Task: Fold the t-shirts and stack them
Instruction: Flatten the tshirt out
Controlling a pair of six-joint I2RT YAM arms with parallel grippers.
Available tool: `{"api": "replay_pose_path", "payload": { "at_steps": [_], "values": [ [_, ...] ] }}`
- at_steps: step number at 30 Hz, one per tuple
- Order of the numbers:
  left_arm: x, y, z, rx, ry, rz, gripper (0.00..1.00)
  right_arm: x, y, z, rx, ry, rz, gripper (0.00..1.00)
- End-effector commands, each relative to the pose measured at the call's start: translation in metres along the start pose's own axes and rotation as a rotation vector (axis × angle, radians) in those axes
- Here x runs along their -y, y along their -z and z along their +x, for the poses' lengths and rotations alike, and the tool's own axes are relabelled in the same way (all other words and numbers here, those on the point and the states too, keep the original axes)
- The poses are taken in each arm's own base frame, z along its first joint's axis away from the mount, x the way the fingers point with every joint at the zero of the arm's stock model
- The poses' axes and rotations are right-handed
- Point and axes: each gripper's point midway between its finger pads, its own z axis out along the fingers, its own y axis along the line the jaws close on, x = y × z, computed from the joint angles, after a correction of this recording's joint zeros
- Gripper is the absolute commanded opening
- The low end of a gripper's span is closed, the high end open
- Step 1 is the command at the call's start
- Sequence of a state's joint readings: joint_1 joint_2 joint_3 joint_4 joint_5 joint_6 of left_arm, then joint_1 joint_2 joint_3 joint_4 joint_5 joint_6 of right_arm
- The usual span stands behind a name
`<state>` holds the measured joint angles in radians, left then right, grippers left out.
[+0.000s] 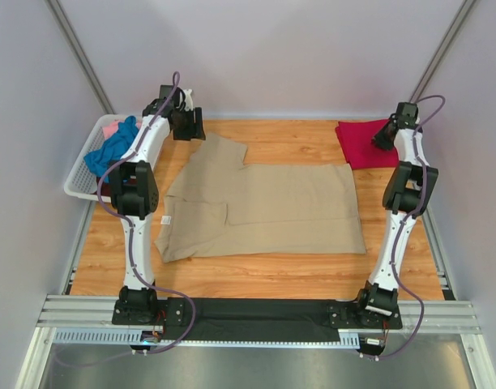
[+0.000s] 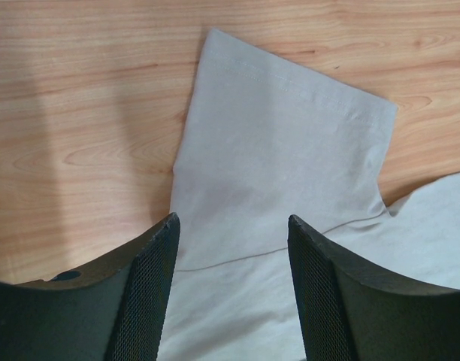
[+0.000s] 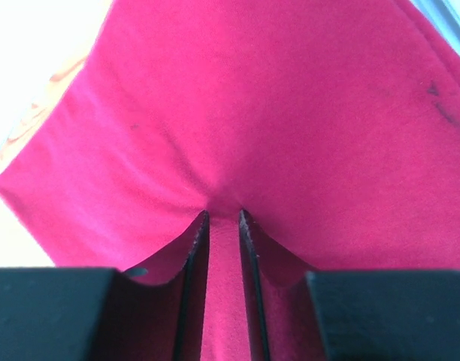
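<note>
"So, leftmost first: why is cloth heaped in the white basket (image 1: pixel 79 180)?"

"It reads as the waiting pile. A blue t-shirt (image 1: pixel 114 150) and a pink t-shirt (image 1: pixel 110 127) are bunched in there, not yet folded."

"And the left jaws?"

"Spread wide with nothing in them, hanging over the far sleeve (image 2: pixel 275 150) of the tan t-shirt (image 1: pixel 264 207). That shirt lies flat across the middle of the bench (image 1: pixel 272 271), with this sleeve sticking out. I'd judge the jaws are lined up to take it for the next fold."

"Further right?"

"The crimson t-shirt (image 1: pixel 360 142) sits folded at the far right corner, just off the tan one's corner. It's probably the start of the stack. The right jaws are all but closed, low over its cloth with nothing between them, perhaps to tug it square or shift it."
</note>
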<state>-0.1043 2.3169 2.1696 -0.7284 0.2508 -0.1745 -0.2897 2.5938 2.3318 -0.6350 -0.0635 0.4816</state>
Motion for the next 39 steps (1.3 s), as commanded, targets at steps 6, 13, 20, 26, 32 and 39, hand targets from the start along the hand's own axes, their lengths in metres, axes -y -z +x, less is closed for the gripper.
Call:
{"api": "replay_pose_path", "payload": {
  "at_steps": [6, 13, 20, 26, 32, 39],
  "values": [
    [0.015, 0.032, -0.006, 0.013, 0.004, 0.023, 0.67, -0.062, 0.093, -0.035, 0.109, 0.138, -0.289, 0.31],
    [0.019, 0.028, 0.004, -0.011, 0.028, 0.055, 0.67, -0.075, 0.126, 0.029, -0.023, 0.249, -0.414, 0.36],
    [0.035, 0.037, 0.019, -0.056, 0.037, 0.141, 0.67, -0.039, 0.112, 0.104, -0.121, 0.288, -0.419, 0.36],
    [0.032, 0.042, 0.014, -0.047, 0.02, 0.117, 0.67, -0.019, 0.099, 0.117, -0.161, 0.304, -0.341, 0.36],
    [0.033, 0.035, 0.009, -0.036, 0.024, 0.128, 0.67, -0.02, 0.088, 0.124, -0.207, 0.304, -0.357, 0.36],
    [0.021, 0.026, 0.002, -0.023, 0.009, 0.075, 0.67, -0.019, 0.081, 0.134, -0.28, 0.279, -0.357, 0.33]
  ]
}}
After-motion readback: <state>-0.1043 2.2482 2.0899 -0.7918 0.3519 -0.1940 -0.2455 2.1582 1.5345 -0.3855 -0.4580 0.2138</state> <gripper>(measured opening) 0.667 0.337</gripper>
